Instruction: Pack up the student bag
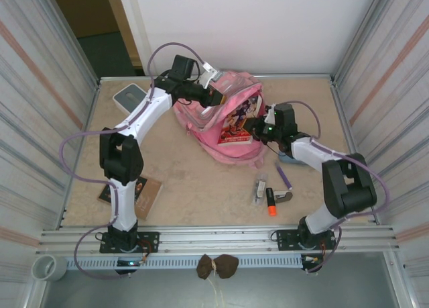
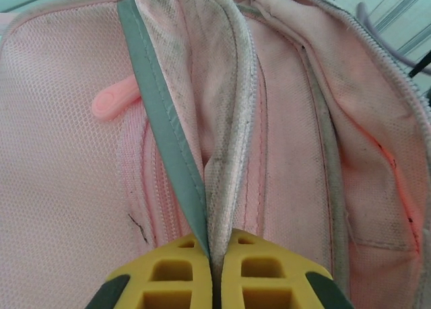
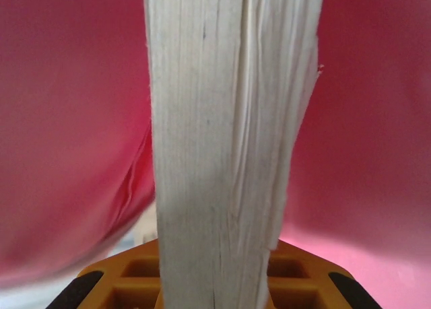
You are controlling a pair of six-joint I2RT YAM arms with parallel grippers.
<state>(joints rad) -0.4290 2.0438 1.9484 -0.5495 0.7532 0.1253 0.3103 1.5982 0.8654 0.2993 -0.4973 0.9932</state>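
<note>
The pink student bag (image 1: 224, 143) lies at the back middle of the table with its mouth open. My left gripper (image 1: 213, 93) is shut on the bag's rim at the far side; in the left wrist view its yellow fingers (image 2: 168, 272) pinch the pale zip edge and grey-green trim of the student bag (image 2: 60, 134). My right gripper (image 1: 260, 127) is shut on a book with a colourful cover (image 1: 239, 120), which sits partly inside the bag's opening. In the right wrist view the book's white page block (image 3: 222, 120) stands between the orange fingers (image 3: 128, 275), with pink bag fabric (image 3: 67, 120) on both sides.
A small grey-and-white box (image 1: 131, 95) sits at the back left. A brown book (image 1: 137, 190) lies by the left arm's base. Near the right arm lie a purple pen (image 1: 284, 175), an orange marker (image 1: 271, 202) and a clear item (image 1: 259, 189). Corrugated walls enclose the table.
</note>
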